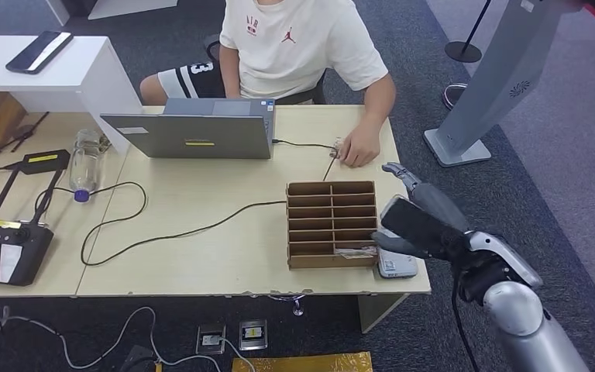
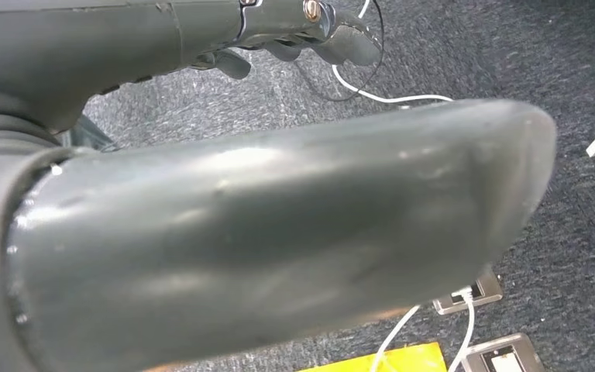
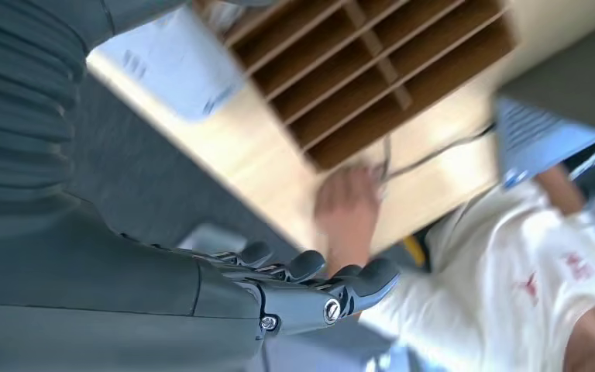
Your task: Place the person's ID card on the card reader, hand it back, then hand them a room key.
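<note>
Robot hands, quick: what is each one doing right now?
Left hand: hangs over the carpet, fingers curled in, holding nothing.
Right hand: open beside the wooden rack, fingers stretched out, holding nothing.

Jumpman logo on person's white tee [image 1: 289,36]; "3" legible on striped shorts [image 1: 190,77]. Other labels too small to read.

Person [image 1: 294,46] cropped at far frame edge, head out of view. Card reader [image 1: 397,265] mostly hidden under right hand [image 1: 422,225]. Item under person's hand [image 1: 360,147] too small to identify. Right wrist view motion-blurred.
</note>
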Available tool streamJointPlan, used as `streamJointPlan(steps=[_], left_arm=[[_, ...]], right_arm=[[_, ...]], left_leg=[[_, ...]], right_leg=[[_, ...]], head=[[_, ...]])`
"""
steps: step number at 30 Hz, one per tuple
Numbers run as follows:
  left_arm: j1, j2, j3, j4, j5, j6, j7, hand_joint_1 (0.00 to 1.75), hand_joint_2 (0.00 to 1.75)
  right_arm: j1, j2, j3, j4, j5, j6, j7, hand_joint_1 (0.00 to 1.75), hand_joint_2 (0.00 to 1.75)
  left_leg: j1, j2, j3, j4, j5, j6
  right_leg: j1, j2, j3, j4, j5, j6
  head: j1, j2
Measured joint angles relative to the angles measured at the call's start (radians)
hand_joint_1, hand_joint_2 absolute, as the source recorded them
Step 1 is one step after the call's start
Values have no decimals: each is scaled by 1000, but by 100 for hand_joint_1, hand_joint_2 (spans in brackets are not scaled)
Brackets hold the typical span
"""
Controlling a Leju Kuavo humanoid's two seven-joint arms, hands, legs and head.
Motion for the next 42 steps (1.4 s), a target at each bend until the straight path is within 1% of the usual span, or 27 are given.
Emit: streamJointPlan(steps=[2,4,6,7,15,21,26,29,34,42], left_arm=[[1,-1,0,0,1,2,3,0,0],[1,-3,0,0,1,2,5,0,0],[1,-4,0,0,1,1,5,0,0],[1,-5,0,0,1,1,5,0,0],[1,-5,0,0,1,0,5,0,0],[2,-5,0,0,3,-3,5,0,0],[2,-5,0,0,3,-7,7,0,0],[2,-5,1,0,5,-7,8,0,0],[2,-7,1,0,7,-7,11,0,0],[2,-8,3,1,12,-5,12,0,0]], right_arm=[[18,-5,14,3,160,-24,-21,0,175],[37,-10,39,5,287,-46,-37,0,175],[50,-16,65,8,361,-64,-50,0,175],[54,-19,76,10,377,-69,-54,0,175],[56,-43,135,27,382,-69,-84,0,175],[40,-48,173,42,362,-37,-119,0,175],[30,-53,195,52,363,-32,-121,0,175],[28,-53,211,64,384,-55,-114,0,175],[29,-47,242,113,421,-126,-122,0,175],[27,-37,283,175,437,-174,-131,0,175]], left_leg=[[0,0,0,0,0,0],[0,0,0,0,0,-1],[0,0,0,0,-1,-1],[0,0,0,0,-1,-1],[1,0,0,0,-1,-1],[1,0,0,0,-1,-1],[1,0,0,0,-1,-1],[1,0,0,0,-1,-1],[1,0,0,0,-1,-1],[1,0,0,0,-1,-1]], right_leg=[[0,0,0,0,0,0],[0,0,0,0,0,0],[0,0,0,0,0,-1],[0,0,0,0,0,-1],[0,0,0,0,0,-1],[0,0,0,0,0,-1],[0,0,0,0,0,-1],[0,0,0,0,0,-1],[0,0,0,0,0,-1],[1,0,0,0,-1,-1]], head=[[0,0],[0,0],[0,0],[0,0],[0,0],[0,0],[0,0],[0,0],[0,0],[0,0]])
